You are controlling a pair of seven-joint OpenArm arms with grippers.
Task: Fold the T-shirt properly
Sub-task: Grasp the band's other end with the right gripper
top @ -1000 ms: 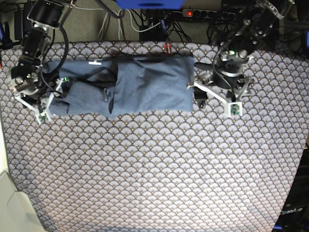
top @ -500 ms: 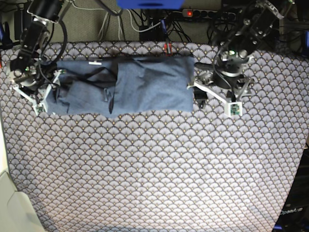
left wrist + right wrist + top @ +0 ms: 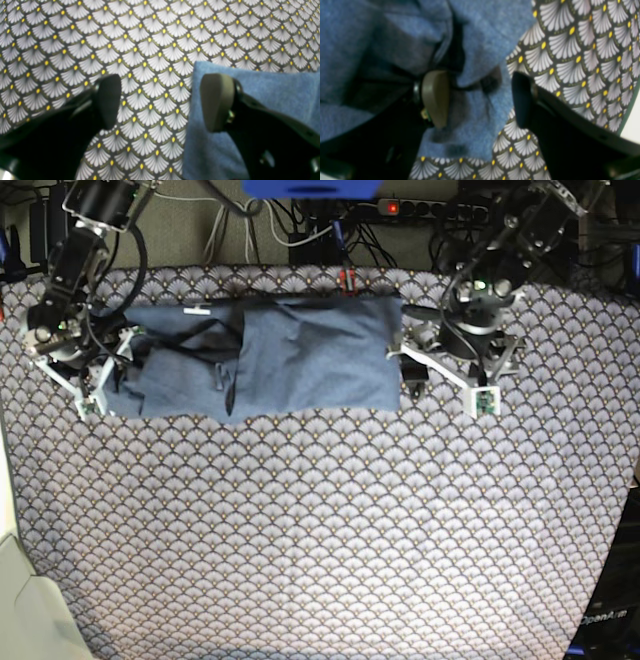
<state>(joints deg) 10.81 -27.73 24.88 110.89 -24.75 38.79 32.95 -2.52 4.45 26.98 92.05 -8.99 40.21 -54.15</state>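
The slate-blue T-shirt [image 3: 270,360] lies folded into a long band across the back of the scallop-patterned tablecloth [image 3: 320,530]; no lettering shows. My left gripper [image 3: 447,392] is open at the shirt's right end. In the left wrist view [image 3: 162,102] one finger is over the shirt [image 3: 262,87] and the other over bare cloth. My right gripper [image 3: 105,375] is open at the shirt's left end. In the right wrist view [image 3: 480,100] its jaws straddle rumpled fabric [image 3: 480,32] at the shirt's edge without closing on it.
Cables and a power strip [image 3: 420,210] run along the table's back edge behind both arms. A white object [image 3: 20,600] sits at the front left corner. The tablecloth's edge shows in the right wrist view [image 3: 628,110].
My right gripper has shifted along the shirt's left end, and the fabric there is bunched differently. My left gripper has edged slightly toward the shirt's right end.
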